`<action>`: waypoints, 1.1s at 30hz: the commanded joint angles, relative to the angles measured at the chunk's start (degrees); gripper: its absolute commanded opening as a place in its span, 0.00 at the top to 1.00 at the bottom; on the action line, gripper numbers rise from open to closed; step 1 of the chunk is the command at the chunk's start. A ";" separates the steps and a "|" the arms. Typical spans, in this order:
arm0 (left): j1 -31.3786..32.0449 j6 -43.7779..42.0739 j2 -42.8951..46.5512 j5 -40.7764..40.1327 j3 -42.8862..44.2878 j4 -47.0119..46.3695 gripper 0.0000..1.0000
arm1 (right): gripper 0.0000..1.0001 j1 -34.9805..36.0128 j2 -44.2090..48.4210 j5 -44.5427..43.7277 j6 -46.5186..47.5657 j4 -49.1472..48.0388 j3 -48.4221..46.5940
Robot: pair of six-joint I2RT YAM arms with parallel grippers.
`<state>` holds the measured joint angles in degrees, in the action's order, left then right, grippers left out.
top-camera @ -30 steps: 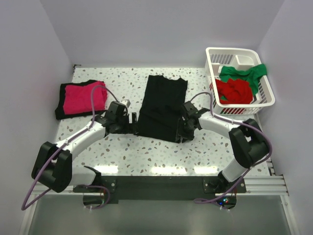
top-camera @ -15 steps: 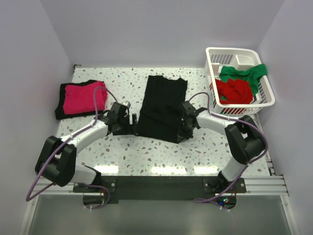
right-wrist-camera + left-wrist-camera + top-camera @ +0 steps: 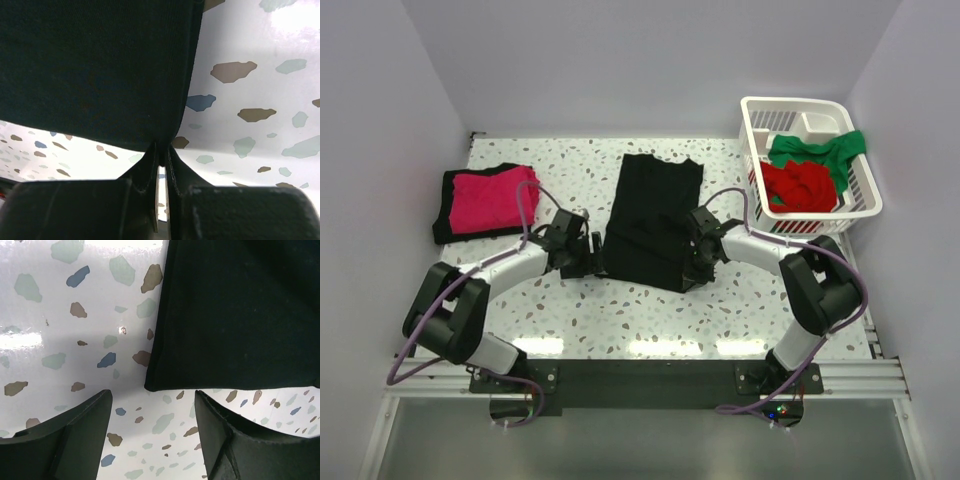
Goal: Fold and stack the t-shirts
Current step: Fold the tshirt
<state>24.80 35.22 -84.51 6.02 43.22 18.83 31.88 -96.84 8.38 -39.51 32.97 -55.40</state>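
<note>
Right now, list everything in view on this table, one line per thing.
Centre t-shirt: one, black, flat mid-table, folded into a long strip.
Pink t-shirt: one, magenta-pink, folded, far left, on the lower t-shirt.
Lower t-shirt: one, black, folded, under the pink one.
Red t-shirt: one, red, crumpled in the basket.
Green t-shirt: one, green, in the basket, trailing over its right rim.
Basket: one, white, far right corner.
Table: one, white, speckled.
Left end effector: one, black, open at the centre t-shirt's near-left corner.
Right end effector: one, black, shut on its near-right corner.
</note>
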 commanded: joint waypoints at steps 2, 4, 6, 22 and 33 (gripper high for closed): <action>-0.19 1.95 -0.83 1.01 -0.59 -2.48 0.30 | 1.00 0.29 -0.99 -1.44 2.06 2.62 -1.20; -0.19 2.30 -0.92 0.83 -0.86 -2.92 0.31 | 1.00 0.38 -1.07 -1.44 2.33 2.89 -1.29; -0.10 2.48 -1.45 0.75 -0.86 -3.18 0.33 | 1.00 0.29 -1.07 -1.44 2.24 2.89 -1.56; 2.09 3.71 -5.66 0.83 1.16 -3.80 0.68 | 1.00 0.29 -1.51 -1.44 3.21 4.47 -2.87; 6.84 3.72 -7.43 -0.57 1.34 -1.43 1.00 | 1.00 0.29 -0.55 -2.23 3.82 6.40 -4.37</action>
<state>30.70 39.48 -90.76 6.22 44.91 14.39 31.88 -97.95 7.42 -36.99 36.77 -57.54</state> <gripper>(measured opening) 0.032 0.059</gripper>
